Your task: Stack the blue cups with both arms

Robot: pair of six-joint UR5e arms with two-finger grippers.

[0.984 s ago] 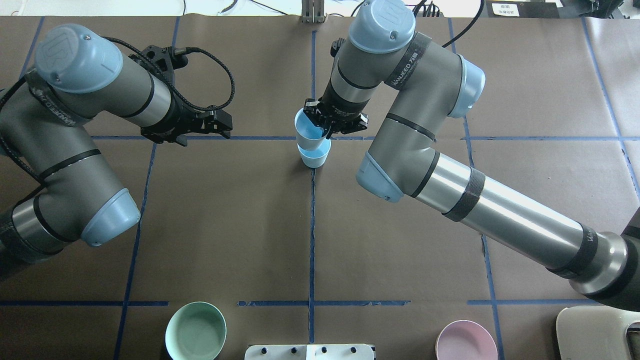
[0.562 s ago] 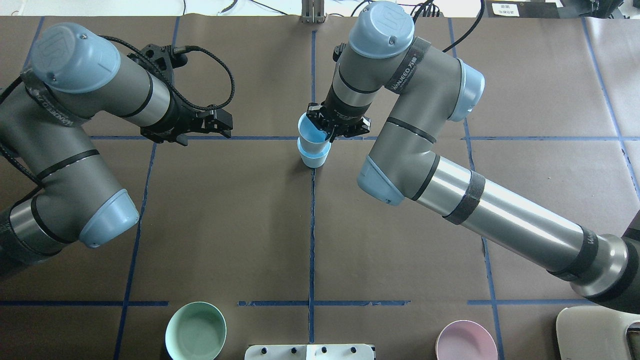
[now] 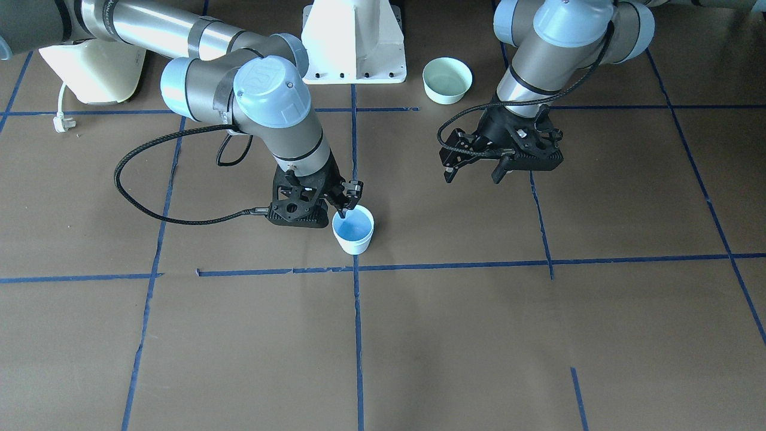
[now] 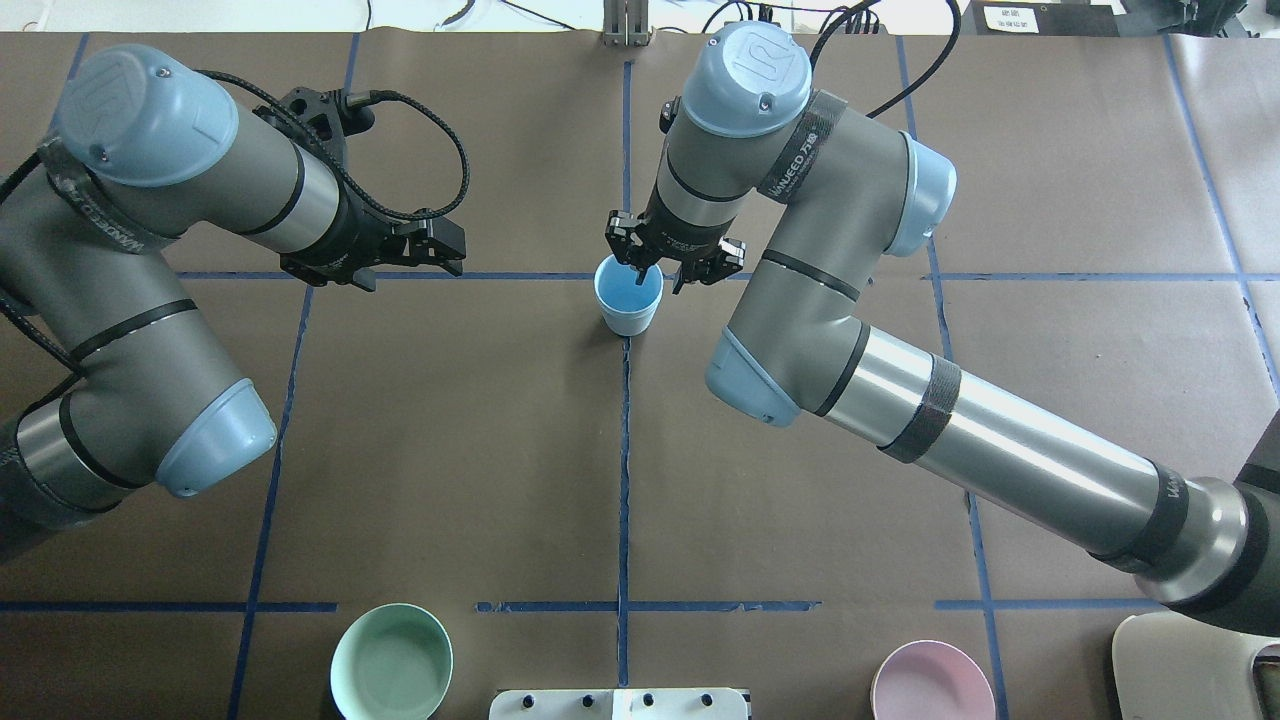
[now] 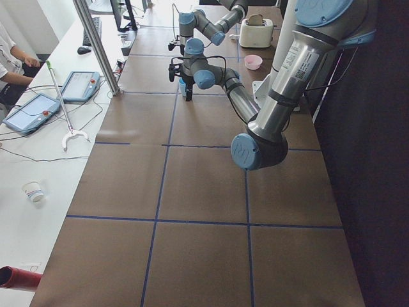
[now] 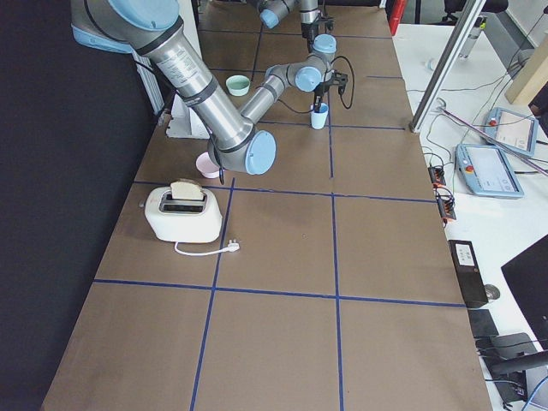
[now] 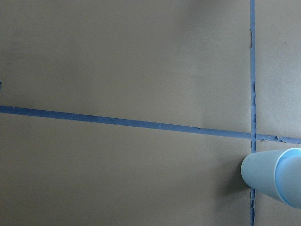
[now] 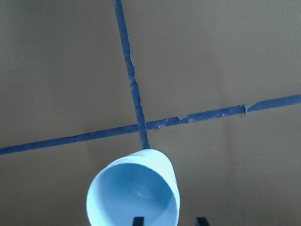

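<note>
Left arm (image 4: pixel 170 290): enters at the overhead view's left edge. The left jaws are spread and hold nothing, hanging over the bare table (image 4: pixel 450 450). Mint-green bowl (image 4: pixel 391 662): at the lower edge of the overhead view, about 7 o'clock from the cups and well apart from them. Blue cups (image 4: pixel 629 296): at mid-table on a crossing of the blue tape lines (image 4: pixel 623 450), upright, long axis vertical, mouth up. The left wrist view shows a stepped wall, so one cup is judged to sit inside the other, with the stack made. From the left jaws the cups lie at 3 o'clock, well apart. Right arm (image 4: pixel 900 410): reaches in from the right edge. The right jaws are spread and astride the cups' rim at its 3 o'clock side, one side within the mouth and one outside it. Neither side is seen pressing the wall in the right wrist view, so the cup is judged released. The right arm is by far the nearer. Coming move, as judged: the right jaws rise straight along the cups' axis, since sideways drift could catch the wall and tip the stack. Pink bowl (image 4: pixel 932 682): at the lower edge, 5 o'clock from the cups, well apart.
</note>
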